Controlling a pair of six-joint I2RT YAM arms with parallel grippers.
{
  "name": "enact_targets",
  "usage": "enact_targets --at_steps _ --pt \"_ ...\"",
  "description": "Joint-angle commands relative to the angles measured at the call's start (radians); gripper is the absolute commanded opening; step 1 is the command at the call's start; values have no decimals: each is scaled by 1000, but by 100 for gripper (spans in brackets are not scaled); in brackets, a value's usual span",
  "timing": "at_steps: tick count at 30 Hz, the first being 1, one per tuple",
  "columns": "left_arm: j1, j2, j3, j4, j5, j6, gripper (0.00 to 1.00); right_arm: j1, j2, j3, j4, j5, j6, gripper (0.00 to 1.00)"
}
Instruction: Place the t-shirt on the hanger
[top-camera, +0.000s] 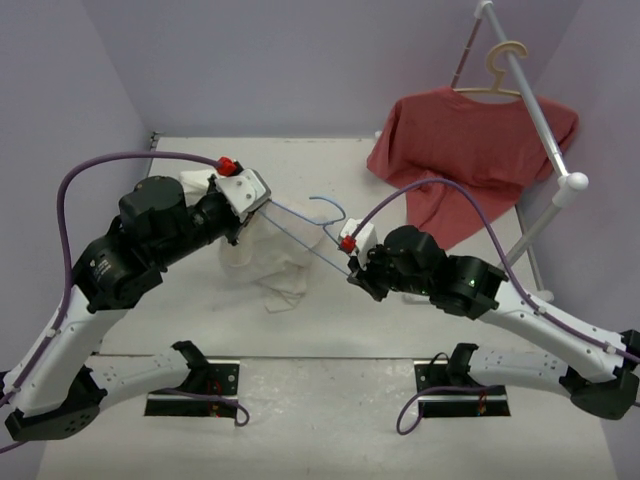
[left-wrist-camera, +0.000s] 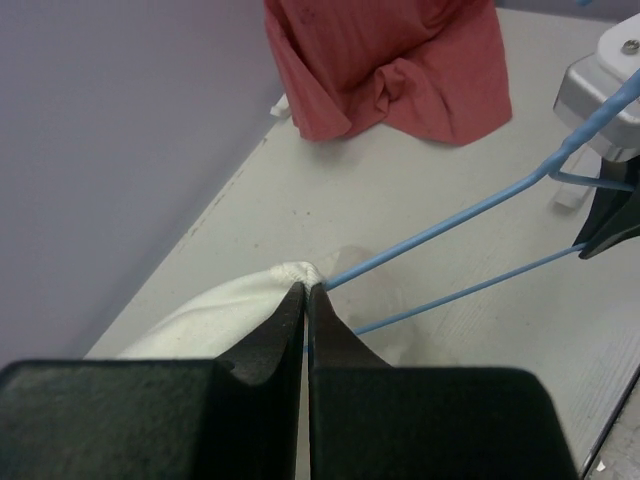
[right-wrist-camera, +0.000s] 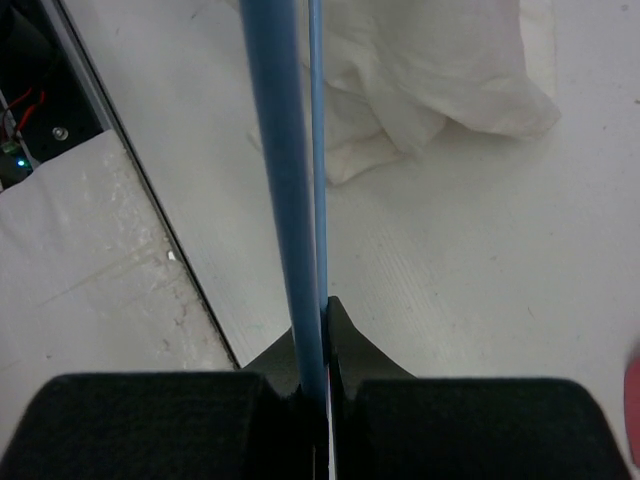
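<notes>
Both grippers are clamped shut, one at each end of the job. The right gripper (right-wrist-camera: 325, 310) has its jaws fully closed on the hanger (right-wrist-camera: 285, 200), pinching the wire w/ no gap showing. The left gripper (left-wrist-camera: 305, 290) is also fully closed, nipping a rolled edge of the shirt (top-camera: 265, 255). The wire's tip comes out right beside those fingertips; can't tell if it's in the pinch too, or whether it sits inside the cloth opening.

Key relation: the hanger's long axis runs straight btwn the two grippers, diagonal in the top view from far-left down to near-right, lifted off the table (top-camera: 330, 320), hook pointing away from the arm bases. The shirt bunches at the left end only. It hangs from the left gripper and slumps onto the table under it, well short of the right gripper. The left arm is nearer the shirt.

Probably mid-threading: the shirt isn't spread over the wire yet. Next move likely needs the cloth drawn along that axis toward the right gripper, or the wire pushed leftward into it. Risk: the edge snags on the wire tip.
</notes>
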Motion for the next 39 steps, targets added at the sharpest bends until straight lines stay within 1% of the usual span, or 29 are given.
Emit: enact_targets --at_steps 1,4,7,9,12,15,18,20,22,23,28,33,35,39 --pt "-11 -3 27 47 27 -28 0 -7 -19 26 88 69 -3 0" --pt "-9 1 28 37 -51 -32 0 -13 -109 -34 128 108 21 0" --pt "-9 3 23 51 -96 -40 0 -15 -171 -51 140 254 48 0" --pt "-9 3 23 67 -126 -47 0 -15 -212 -50 131 298 74 0" --pt "-9 5 21 86 -138 -51 0 -15 -243 -26 80 261 90 0" --pt "-9 12 20 107 -131 -57 0 -14 -215 -5 34 205 85 0" --pt "-9 28 16 140 -129 -76 0 -14 -164 -5 19 188 103 0" --pt "-9 42 14 155 -180 -87 0 -15 -161 -8 12 200 129 0" --pt "-9 64 8 176 -315 -108 0 -15 -184 -15 0 204 167 0" --pt "-9 73 4 194 -349 -113 0 -15 -198 -31 -2 204 174 0" --pt "-11 95 -24 256 -405 -116 0 -15 -300 -97 -15 178 218 0" --pt "-9 130 -8 245 -355 -115 0 -14 -344 -105 -31 168 224 0" --pt "-9 143 -7 242 -291 -125 0 -14 -332 -85 -30 172 211 0" --pt "-9 166 -4 236 -219 -148 0 -14 -254 -35 -42 190 200 0"
